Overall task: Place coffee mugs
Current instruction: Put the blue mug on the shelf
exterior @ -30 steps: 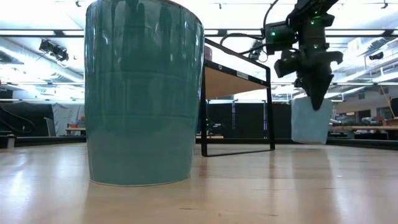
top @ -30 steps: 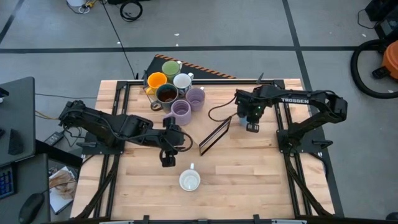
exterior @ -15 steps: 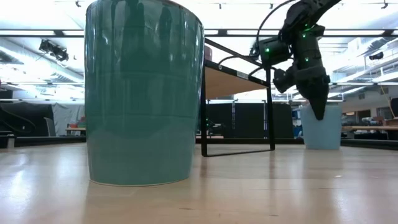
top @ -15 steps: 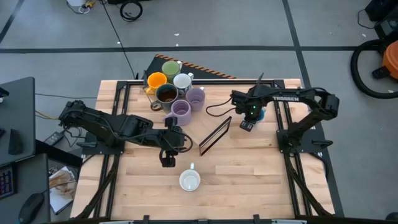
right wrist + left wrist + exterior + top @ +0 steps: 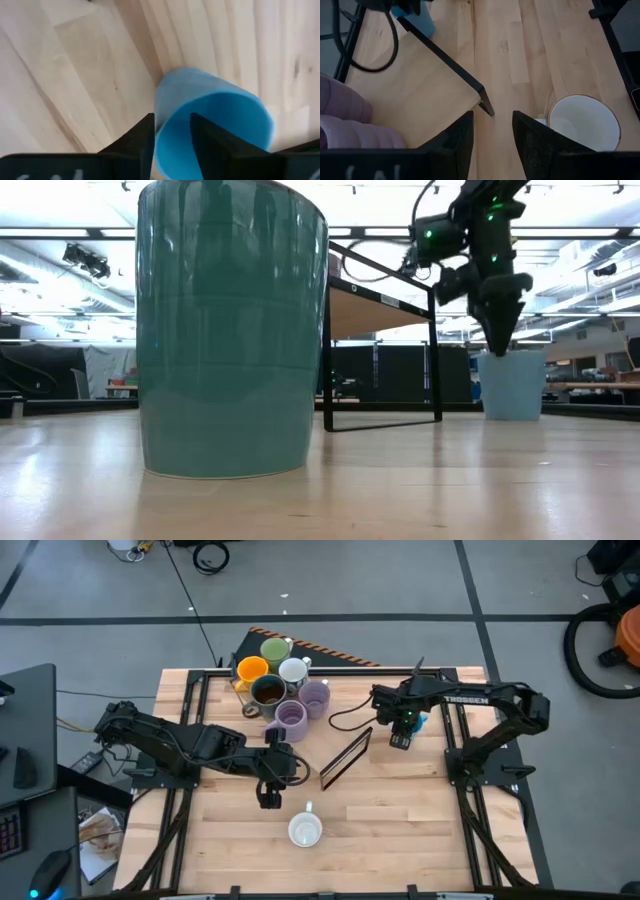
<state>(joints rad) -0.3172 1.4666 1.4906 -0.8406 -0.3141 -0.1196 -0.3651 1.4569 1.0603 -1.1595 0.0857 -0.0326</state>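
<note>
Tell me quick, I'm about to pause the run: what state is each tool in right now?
Left tool: open, holding nothing.
Right tool: open, just above the blue mug, not gripping it.

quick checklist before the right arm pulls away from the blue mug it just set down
1. Blue mug standing upright on the table: ok.
2. Right hand let go of the blue mug: ok; its fingers straddle the mug's rim, one inside, one outside, and are opening.
3. Path straight up clear: ok; nothing shows above that hand in the low view.
4. Wooden stand apart from the blue mug: ok.
5. Left hand out of the way: ok; it waits open near the table's middle, close to the white mug.
6. Mug cluster at the far edge upright: ok.
</note>
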